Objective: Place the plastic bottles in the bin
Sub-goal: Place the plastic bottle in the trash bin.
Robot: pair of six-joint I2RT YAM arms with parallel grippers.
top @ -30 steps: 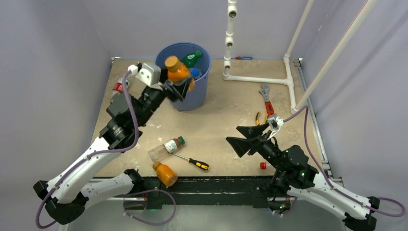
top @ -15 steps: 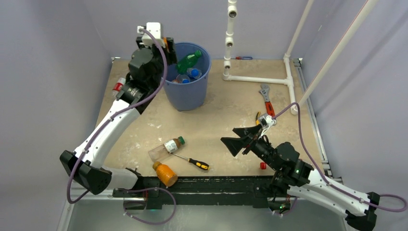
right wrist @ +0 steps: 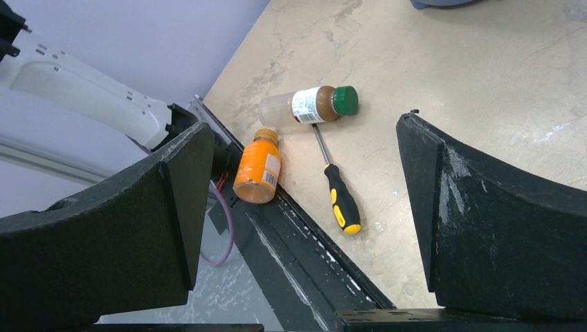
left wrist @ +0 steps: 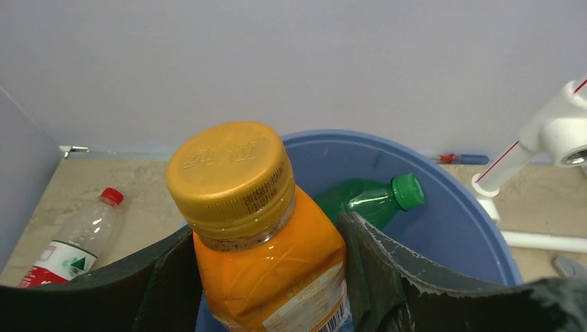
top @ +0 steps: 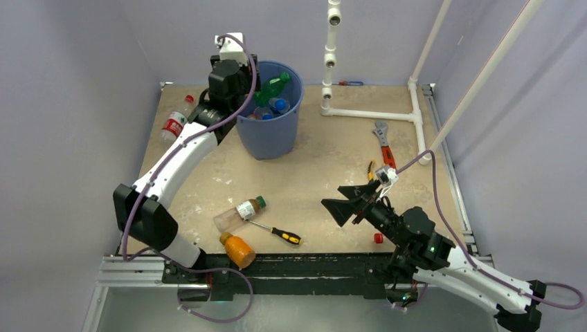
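left claw [left wrist: 266, 238] is clamped partway closed around an orange-filled bottle [left wrist: 273, 277], upright over the left rim of the blue bin [top: 273, 142] at the far side; right claw [top: 335, 196] gapes wide, empty, above the near-right tabletop [top: 325, 155]

Orange-filled bottle [left wrist: 270, 277]: clear glossy plastic, printed label, ribbed gold cap (embossed top).
Bin [left wrist: 450, 228]: smooth blue plastic, slight sheen.
Green bottle [left wrist: 360, 200]: translucent glossy plastic.
Right pincer [right wrist: 304, 123] pads [right wrist: 484, 214]: matt black, rough, scuffed white.
Worktop [top: 332, 166]: matt beige, mottled, stone-like.
Screwdriver [right wrist: 337, 194]: bright metal shaft, glossy plastic handle.
White pipes [top: 370, 114]: smooth plastic, semi-gloss.
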